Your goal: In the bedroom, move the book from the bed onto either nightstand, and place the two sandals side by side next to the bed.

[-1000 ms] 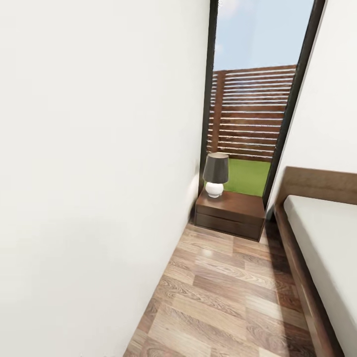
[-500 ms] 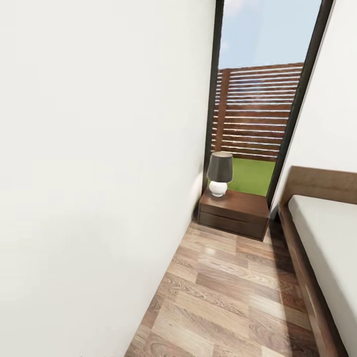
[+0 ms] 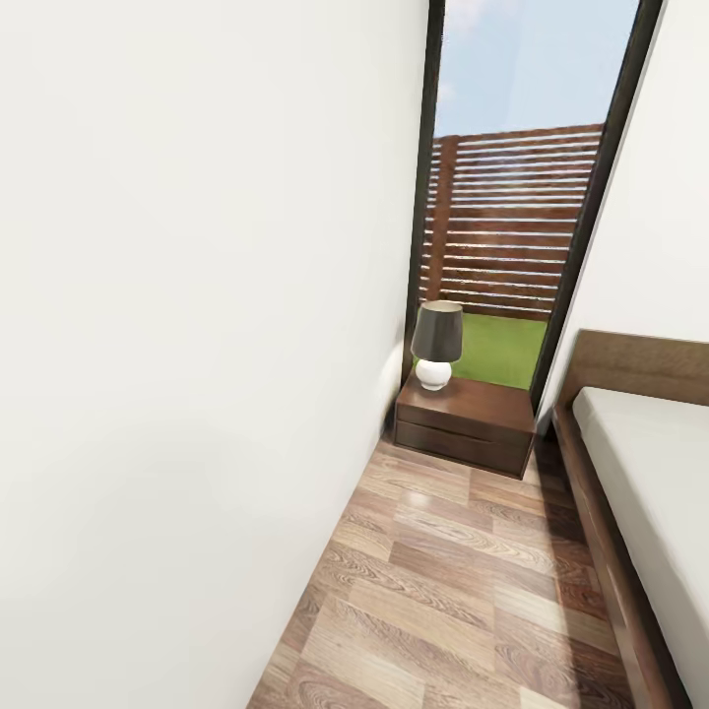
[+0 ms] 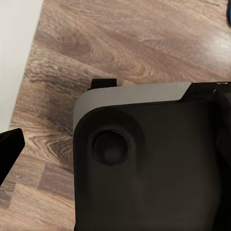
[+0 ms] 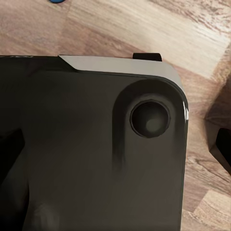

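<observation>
One nightstand (image 3: 463,423) beside bed (image 3: 640,492)

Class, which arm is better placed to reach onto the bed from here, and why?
Likely the right: the bed runs along the robot's right side, while the white wall crowds its left. The nightstand stands ahead.

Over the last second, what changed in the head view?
Only the camera moved: between 1.0 s and 0.5 s ago the whole picture slid slightly right and a touch up, so the view turned, not the things. Since then, no visible change. The nightstand with the lamp on it stands as before below the window, the bed on the right, the wall on the left.
</observation>
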{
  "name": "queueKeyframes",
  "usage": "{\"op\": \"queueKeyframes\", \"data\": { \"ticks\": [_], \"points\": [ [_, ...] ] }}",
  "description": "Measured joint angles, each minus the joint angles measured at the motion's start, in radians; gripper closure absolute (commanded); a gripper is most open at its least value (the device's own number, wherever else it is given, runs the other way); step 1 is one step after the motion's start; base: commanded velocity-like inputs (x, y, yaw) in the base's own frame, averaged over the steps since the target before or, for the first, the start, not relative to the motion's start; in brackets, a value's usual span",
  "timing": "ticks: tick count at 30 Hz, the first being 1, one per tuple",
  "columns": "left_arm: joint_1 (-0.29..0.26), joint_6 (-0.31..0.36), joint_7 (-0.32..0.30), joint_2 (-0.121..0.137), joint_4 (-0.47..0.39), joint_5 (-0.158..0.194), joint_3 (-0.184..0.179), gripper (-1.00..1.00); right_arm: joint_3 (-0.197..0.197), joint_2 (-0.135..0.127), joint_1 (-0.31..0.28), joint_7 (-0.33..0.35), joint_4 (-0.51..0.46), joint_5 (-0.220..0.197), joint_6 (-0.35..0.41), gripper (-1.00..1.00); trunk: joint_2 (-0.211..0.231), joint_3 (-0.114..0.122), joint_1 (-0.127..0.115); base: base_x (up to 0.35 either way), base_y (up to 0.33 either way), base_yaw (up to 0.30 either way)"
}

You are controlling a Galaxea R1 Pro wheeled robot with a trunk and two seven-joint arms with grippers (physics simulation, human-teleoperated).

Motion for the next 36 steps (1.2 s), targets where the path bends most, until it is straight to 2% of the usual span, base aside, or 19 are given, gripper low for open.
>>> {"op": "queueKeyframes", "data": {
  "ticks": [36],
  "points": [
    [0.0, -0.001, 0.0, -0.001, 0.0, 0.0, 0.0, -1.0, -0.001, 0.0, 0.0, 0.0, -0.001, 0.0, 0.0, -1.0, 0.0, 0.0, 0.0, 0.0, 0.018, 0.0]
  ]
}}
